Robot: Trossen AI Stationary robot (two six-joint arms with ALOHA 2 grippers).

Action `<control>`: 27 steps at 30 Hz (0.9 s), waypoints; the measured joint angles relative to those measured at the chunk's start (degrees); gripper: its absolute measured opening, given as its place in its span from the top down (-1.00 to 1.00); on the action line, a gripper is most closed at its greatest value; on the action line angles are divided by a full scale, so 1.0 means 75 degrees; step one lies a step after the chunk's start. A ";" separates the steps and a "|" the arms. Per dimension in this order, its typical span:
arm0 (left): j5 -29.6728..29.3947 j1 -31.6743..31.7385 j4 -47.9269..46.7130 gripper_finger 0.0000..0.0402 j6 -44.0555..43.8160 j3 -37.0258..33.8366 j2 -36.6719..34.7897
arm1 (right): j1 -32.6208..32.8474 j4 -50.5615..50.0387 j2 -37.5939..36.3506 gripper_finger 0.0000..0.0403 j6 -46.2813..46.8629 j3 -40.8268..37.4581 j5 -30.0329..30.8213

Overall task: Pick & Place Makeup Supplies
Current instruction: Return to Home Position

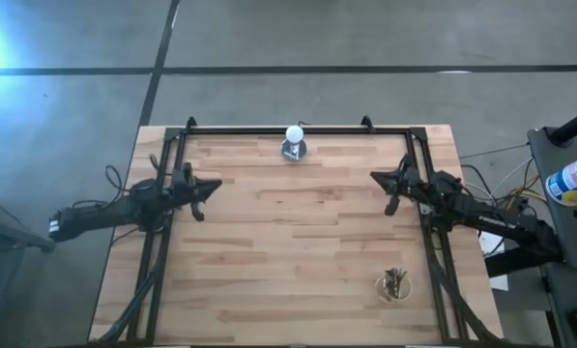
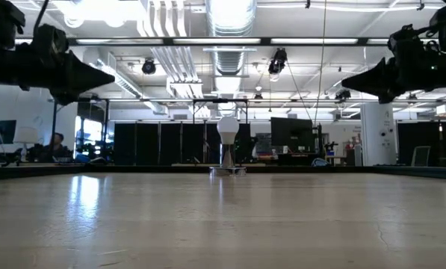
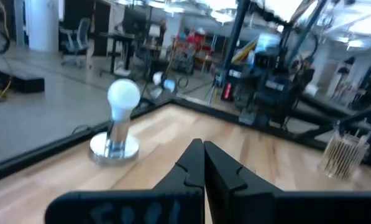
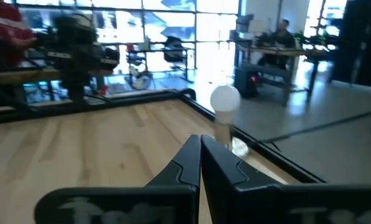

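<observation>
Left gripper (image 1: 211, 187): hung over the left side of the table (image 1: 288, 251), jaws pressed together on nothing.
Right gripper (image 1: 383, 180): mirrored it over the right side, jaws likewise closed and empty.
Brushes (image 1: 395, 280): bunched upright in the holder (image 3: 342, 160), which stood by the table's right edge, at the end opposite the ball (image 1: 294, 135). None lay loose on the wood.
Stage: the sorting looked finished - only the retreat to rest seemed left.
Main risk: the holder being knocked over and spilling its brushes.
Cause: it stood close beside the right arm's side rail, on the same side as that arm's rear links. A low or wide swing of the elbow on the way home could clip it (the handles poking above the rim would be caught first).
Lesser risk: the ball on its base, at the far edge between the two grippers, could be nudged if either tip swung inward. It stood well apart from both, so this seemed unlikely.
Cables: loose wires trailed off the right edge near the arm - a snag there might jerk its path.
No risk: dropping anything, since neither gripper carried a thing.
</observation>
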 joint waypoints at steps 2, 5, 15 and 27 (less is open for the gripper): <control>-0.0034 0.0003 -0.0110 1.00 -0.0009 0.0000 -0.0363 | 0.0119 -0.0293 -0.0240 0.96 0.0048 0.0000 0.0120; 0.0069 0.0003 -0.0161 1.00 0.0179 0.0000 -0.0534 | 0.0296 -0.0869 -0.0681 0.96 0.0066 0.0003 0.0571; 0.0121 0.0016 -0.0210 1.00 0.0506 0.0000 -0.0295 | 0.0461 -0.1079 -0.1053 0.96 0.0167 0.0003 0.0879; 0.0117 0.0017 -0.0144 1.00 0.0070 0.0028 -0.0175 | 0.0461 -0.1073 -0.0707 0.96 0.0131 0.0003 0.0872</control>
